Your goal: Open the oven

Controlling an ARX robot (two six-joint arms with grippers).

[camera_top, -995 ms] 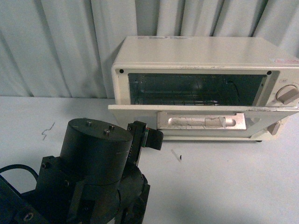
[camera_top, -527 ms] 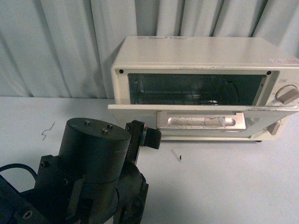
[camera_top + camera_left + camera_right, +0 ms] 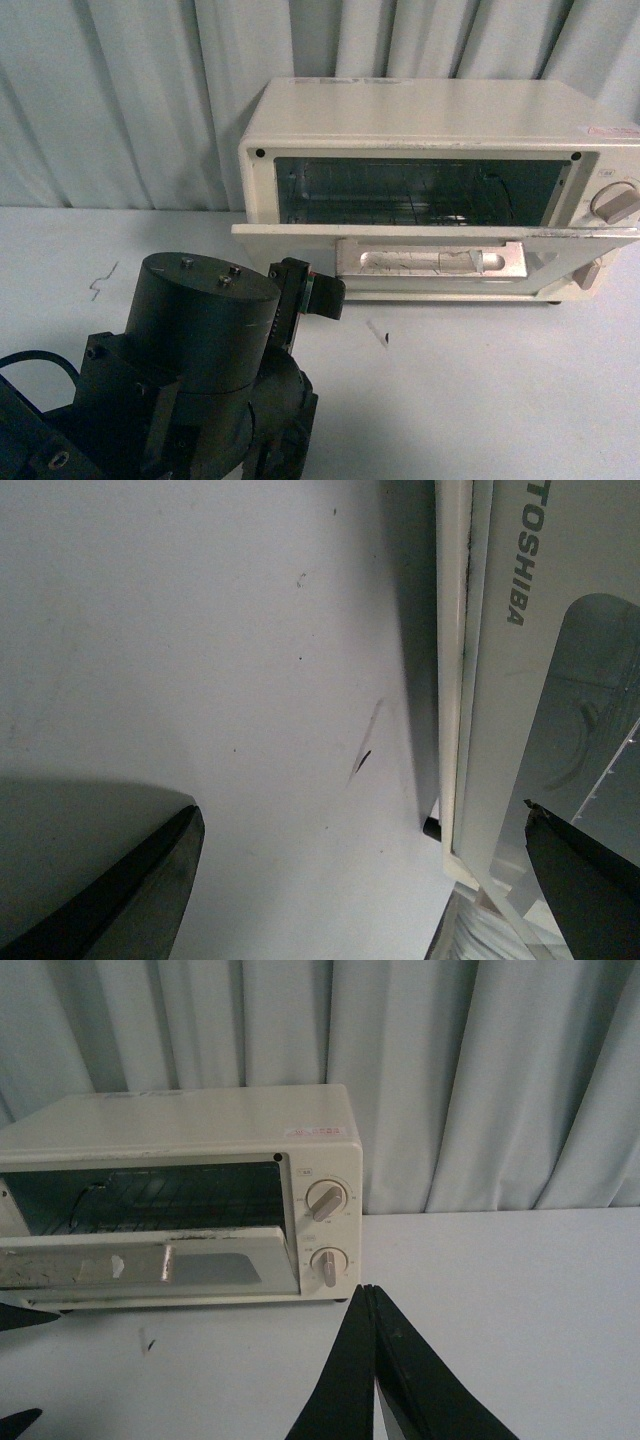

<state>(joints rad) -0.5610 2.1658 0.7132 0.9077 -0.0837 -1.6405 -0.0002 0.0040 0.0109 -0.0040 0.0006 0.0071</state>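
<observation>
The cream-white oven (image 3: 440,120) stands at the back of the table, its door (image 3: 290,229) tilted partly open. The silver handle (image 3: 430,262) shows on the door's face, and the wire rack (image 3: 400,214) shows inside. My left gripper (image 3: 318,290) sits just below the door's left corner and is open. In the left wrist view its dark fingers (image 3: 150,880) spread wide around the gripper (image 3: 360,815), with the door's edge (image 3: 470,680) between them, untouched. My right gripper (image 3: 368,1292) is shut on nothing, low over the table in front of the oven's (image 3: 200,1120) two knobs (image 3: 326,1201).
A pale pleated curtain (image 3: 120,100) hangs behind the oven. The table (image 3: 480,400) is white, with a small dark mark (image 3: 378,335) in front of the door and a thin squiggle (image 3: 100,280) at the left. My left arm's bulky black wrist (image 3: 200,340) fills the lower left.
My left arm has barely moved. The oven door stays lowered and has not moved.
</observation>
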